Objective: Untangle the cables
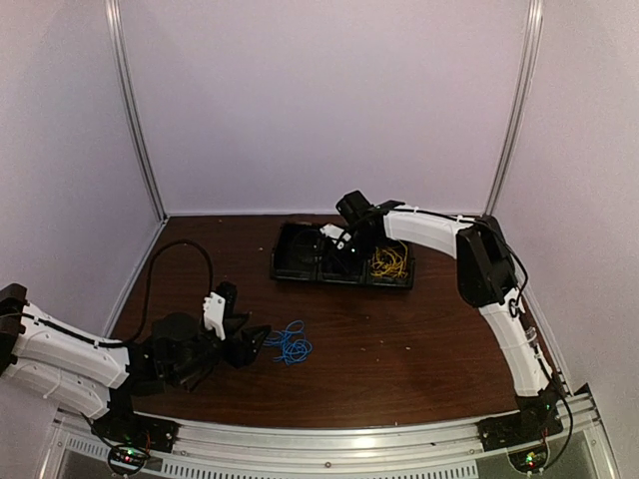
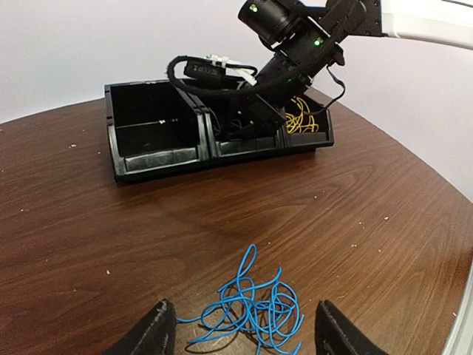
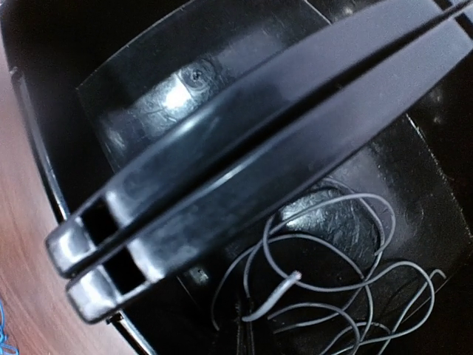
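Note:
A blue cable lies in a loose tangle on the wooden table. My left gripper is open, its fingers above and just short of the tangle, touching none of it. A yellow cable is coiled in the right compartment of a black tray. My right gripper is shut and reaches down into the tray's middle compartment. A thin dark cable lies looped on that compartment's floor just beside the shut fingers, with nothing seen between them.
The tray stands at the back centre of the table and has three compartments. The right arm leans over it from the right. White walls close the table at the back and sides. A thick black arm cable arcs above the left arm.

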`<state>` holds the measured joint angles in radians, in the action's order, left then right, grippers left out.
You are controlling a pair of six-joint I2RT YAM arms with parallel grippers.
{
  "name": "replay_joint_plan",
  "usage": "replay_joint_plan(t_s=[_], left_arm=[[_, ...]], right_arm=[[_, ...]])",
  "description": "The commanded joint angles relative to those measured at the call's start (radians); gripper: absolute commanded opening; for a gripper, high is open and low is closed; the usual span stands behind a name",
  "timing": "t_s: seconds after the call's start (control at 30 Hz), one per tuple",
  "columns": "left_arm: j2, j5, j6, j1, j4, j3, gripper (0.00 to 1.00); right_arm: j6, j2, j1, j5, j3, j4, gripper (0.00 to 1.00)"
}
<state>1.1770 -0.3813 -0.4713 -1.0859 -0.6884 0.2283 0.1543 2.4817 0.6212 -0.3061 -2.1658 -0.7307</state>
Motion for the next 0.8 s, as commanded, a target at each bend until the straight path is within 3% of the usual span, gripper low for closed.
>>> replay_joint_plan(t_s=[0.0,0.17,0.53,0.77], left_arm=[[0.006,-0.008,-0.01,-0.003,-0.062,-0.019,0.65],[0.023,-0.001,-0.006,-0.003,-0.067,-0.012,0.65],[0.003,-0.002,0.0,-0.003,-0.032,-0.005,0.65],[0.069,0.018,0.024,-0.003,-0.024,0.049,0.66]], right_arm=[[0.033,-0.061,-0.003,-0.016,0.079,-0.129,0.0],[0.041,-0.142,-0.003,0.027,0.134,-0.109,0.21],[0.084,-0.331,-0.003,0.098,0.16,-0.143,0.43],[0.101,-0.415,-0.003,0.137,0.19,-0.138,0.51]])
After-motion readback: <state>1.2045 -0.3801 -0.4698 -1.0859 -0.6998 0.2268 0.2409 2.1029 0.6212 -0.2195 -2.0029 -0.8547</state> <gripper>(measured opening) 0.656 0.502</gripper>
